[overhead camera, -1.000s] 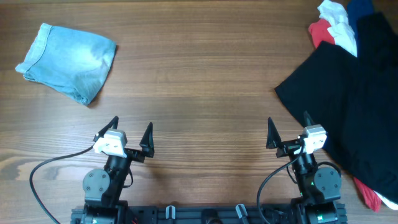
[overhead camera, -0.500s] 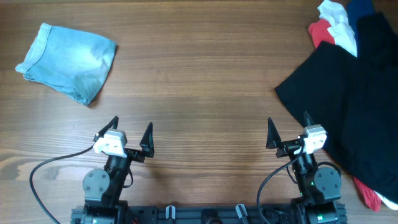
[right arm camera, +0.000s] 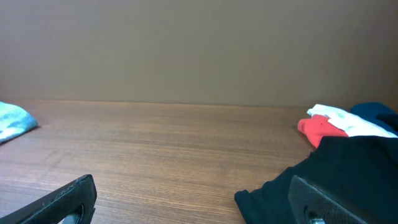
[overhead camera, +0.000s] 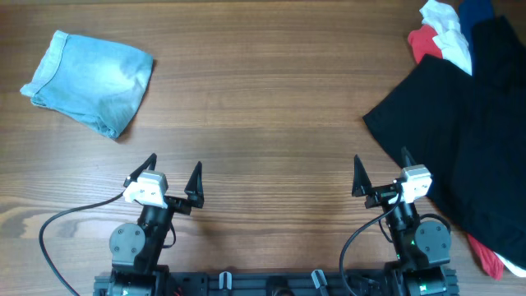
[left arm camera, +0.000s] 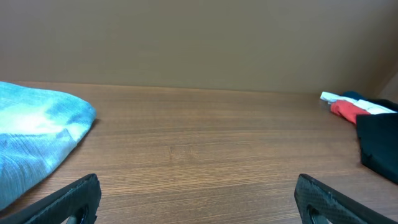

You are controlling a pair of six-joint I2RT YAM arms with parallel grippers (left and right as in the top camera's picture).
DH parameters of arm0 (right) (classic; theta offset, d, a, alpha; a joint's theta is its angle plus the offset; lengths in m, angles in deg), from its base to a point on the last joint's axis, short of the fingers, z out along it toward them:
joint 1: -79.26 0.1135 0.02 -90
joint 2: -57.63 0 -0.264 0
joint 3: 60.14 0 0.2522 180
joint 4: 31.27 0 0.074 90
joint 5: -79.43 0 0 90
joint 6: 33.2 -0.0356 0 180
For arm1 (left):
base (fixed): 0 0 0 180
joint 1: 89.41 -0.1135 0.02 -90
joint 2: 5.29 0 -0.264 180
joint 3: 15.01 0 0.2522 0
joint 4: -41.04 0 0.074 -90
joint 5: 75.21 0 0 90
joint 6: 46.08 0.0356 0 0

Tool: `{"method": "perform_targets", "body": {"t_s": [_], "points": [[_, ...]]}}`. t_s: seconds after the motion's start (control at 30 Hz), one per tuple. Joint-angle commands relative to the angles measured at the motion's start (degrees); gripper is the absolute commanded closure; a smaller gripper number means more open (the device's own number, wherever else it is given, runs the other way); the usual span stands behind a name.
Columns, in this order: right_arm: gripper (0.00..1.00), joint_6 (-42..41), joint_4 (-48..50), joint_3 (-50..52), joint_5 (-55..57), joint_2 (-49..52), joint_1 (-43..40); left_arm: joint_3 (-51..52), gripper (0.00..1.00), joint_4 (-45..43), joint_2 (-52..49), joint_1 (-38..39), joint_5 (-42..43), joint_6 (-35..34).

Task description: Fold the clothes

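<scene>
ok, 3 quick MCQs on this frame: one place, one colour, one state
1. Where do the denim shorts lie on the table?
A. far left corner
B. under the dark cloth on the right
C. between the two arms

2. What colour is the large garment at the right edge?
A. red
B. black
C. white

3. How are the left gripper and right gripper?
A. both open, holding nothing
B. both shut on cloth
C. left shut on the shorts, right open

Answers:
1 A: in the overhead view the shorts sit alone at the upper left, apart from both arms.
2 B: it is plainly black, with only small red and white pieces beside it.
3 A: both pairs of fingers are spread wide with bare wood between them.
</scene>
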Motion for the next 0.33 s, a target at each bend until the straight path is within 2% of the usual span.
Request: {"method": "perform_targets", "body": {"t_s": [0.0, 0.3], "points": [[0.0, 0.72, 0.13, 0.07, -0.96, -0.68, -0.28, 0.2, 0.0, 0.24, 0.57, -0.37, 1.31, -0.33], [0.0, 0.7, 0.13, 0.07, -0.96, -0.68, -0.28, 0.2, 0.0, 0.24, 0.57, -0.37, 1.31, -0.33]]}}
